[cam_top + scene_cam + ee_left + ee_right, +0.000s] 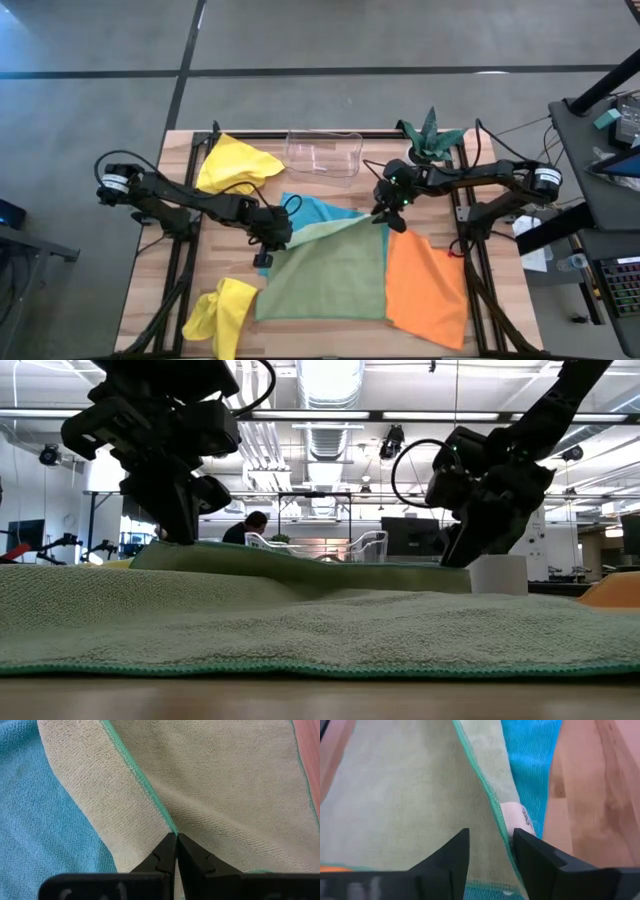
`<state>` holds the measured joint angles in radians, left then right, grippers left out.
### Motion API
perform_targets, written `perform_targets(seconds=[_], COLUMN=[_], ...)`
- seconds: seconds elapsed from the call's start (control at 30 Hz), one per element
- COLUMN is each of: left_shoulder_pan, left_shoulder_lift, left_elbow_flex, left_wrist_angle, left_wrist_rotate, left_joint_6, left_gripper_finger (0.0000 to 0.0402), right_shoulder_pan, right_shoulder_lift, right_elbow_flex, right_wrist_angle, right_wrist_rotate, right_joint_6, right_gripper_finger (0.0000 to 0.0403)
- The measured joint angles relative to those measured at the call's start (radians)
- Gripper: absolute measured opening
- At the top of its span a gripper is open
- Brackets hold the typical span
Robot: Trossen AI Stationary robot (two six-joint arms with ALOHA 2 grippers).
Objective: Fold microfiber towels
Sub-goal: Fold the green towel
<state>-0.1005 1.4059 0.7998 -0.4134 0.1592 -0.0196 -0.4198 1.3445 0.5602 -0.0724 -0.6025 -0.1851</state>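
The sage green towel lies spread in the table's middle, its far edge raised between both grippers. Its near part rests on the table and on a turquoise towel. My left gripper is shut on the far left end of that edge. My right gripper is closing on the far right corner. An orange towel lies to the right. One yellow towel is bunched at the far left and another at the near left. My left gripper pinches the green towel's hemmed far edge between its two fingertips, slanting down from the table's left. The edge is lifted clear, and the cloth slopes down from it to the table. My right gripper has the green towel's far right corner between its two fingers, next to a small white label. It slants down from the table's right. The corner is raised off the turquoise towel, and the edge runs level toward the other gripper.
A clear plastic tray stands at the far edge, and a small green plant in a white pot stands at the far right. Bare wood shows at the left. A person sits in the room behind.
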Motion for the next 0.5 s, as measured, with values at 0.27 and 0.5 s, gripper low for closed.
perform_targets(seconds=[0.27, 0.5], left_shoulder_pan=[0.000, 0.000], left_shoulder_lift=[0.000, 0.000], left_elbow_flex=[0.000, -0.002], left_wrist_angle=[0.000, -0.001], left_wrist_rotate=[-0.009, -0.017], left_joint_6=[0.000, 0.000], left_gripper_finger=[0.0000, 0.0000], right_shoulder_pan=[0.000, 0.000], right_shoulder_lift=[0.000, 0.000], right_elbow_flex=[0.000, 0.000], right_wrist_angle=[-0.007, -0.039], right_wrist_rotate=[0.072, 0.161], right_joint_6=[-0.019, -0.065], right_gripper_finger=[0.0112, 0.0109])
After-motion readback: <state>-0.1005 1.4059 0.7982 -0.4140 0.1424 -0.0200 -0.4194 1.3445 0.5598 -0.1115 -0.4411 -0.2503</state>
